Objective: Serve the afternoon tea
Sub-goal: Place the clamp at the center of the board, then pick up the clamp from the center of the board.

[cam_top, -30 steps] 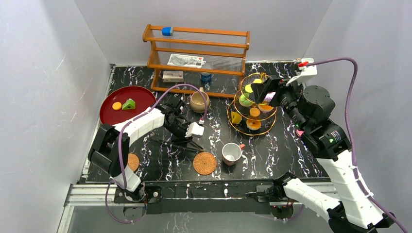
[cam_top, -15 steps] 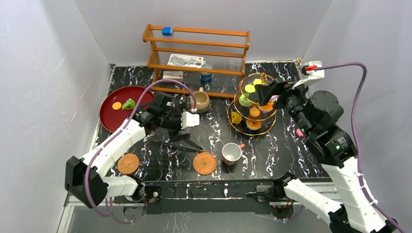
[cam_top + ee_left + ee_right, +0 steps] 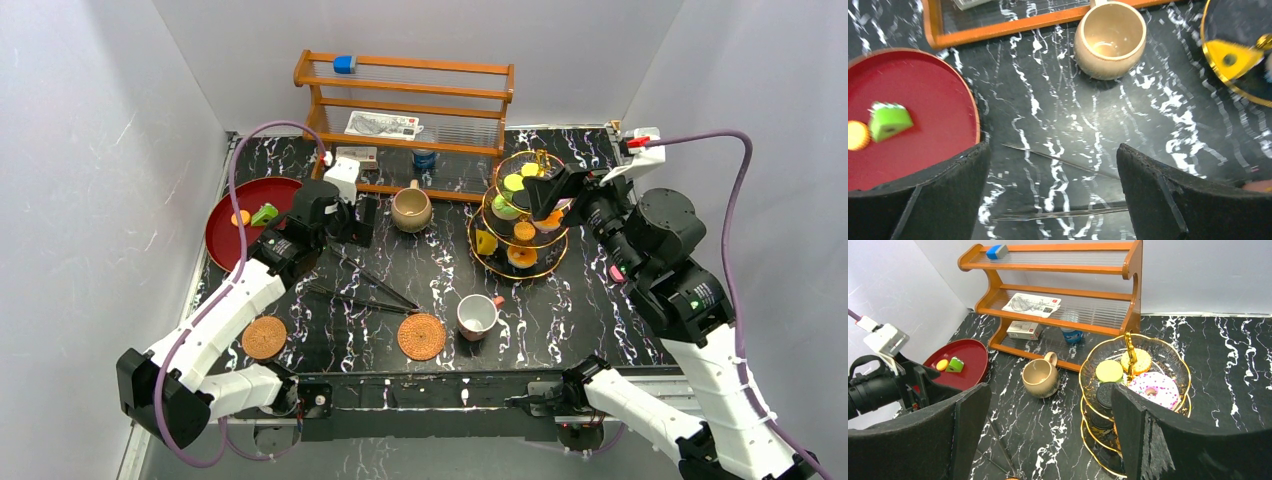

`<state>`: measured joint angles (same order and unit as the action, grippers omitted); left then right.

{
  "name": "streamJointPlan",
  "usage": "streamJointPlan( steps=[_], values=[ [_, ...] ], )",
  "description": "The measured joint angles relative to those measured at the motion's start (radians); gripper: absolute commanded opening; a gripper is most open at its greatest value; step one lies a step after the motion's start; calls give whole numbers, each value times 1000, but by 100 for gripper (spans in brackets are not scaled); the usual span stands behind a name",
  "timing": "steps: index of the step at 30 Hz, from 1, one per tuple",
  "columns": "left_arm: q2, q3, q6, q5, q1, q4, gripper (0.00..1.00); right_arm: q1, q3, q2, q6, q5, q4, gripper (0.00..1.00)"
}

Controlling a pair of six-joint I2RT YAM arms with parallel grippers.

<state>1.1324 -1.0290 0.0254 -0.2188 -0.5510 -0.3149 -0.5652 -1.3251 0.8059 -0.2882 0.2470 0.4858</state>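
left arm (image 3: 262,285) backed off the thin dark utensils
left jaws now open, empty; right jaws stay open at stand (image 3: 480,258)

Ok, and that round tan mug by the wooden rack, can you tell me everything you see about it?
The round tan mug is chubby and smooth, like glazed clay, with a small loop handle pointing at the orange wooden rack behind it. It stands upright, straight on the black marbled table, and looks empty inside. Nothing grips it or leans on it. Whether the handle touches the rack cannot be told.
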Motion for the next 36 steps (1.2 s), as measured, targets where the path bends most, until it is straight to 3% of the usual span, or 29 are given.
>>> streamJointPlan(
  steps=[5, 16, 20, 23, 28, 36],
  values=[
    [1, 0, -309, -15, 0, -4, 87, 0, 11, -2, 0, -6, 6, 99],
    [29, 13, -1147, -48, -16, -180, 88, 0, 18, -43, 5, -6, 9, 99],
    [68, -3, -1420, -66, -39, -316, 82, 0, 27, -71, 18, -1, 10, 99],
    [189, -103, -1604, -66, -48, -496, 82, 0, 27, -81, 34, 11, 10, 99],
    [421, -293, -1773, -34, -59, -698, 82, 0, 34, -90, 45, 20, 10, 99],
    [493, -252, -1902, 29, -92, -749, 88, 0, 42, -120, 59, 33, 13, 99]
  ],
)
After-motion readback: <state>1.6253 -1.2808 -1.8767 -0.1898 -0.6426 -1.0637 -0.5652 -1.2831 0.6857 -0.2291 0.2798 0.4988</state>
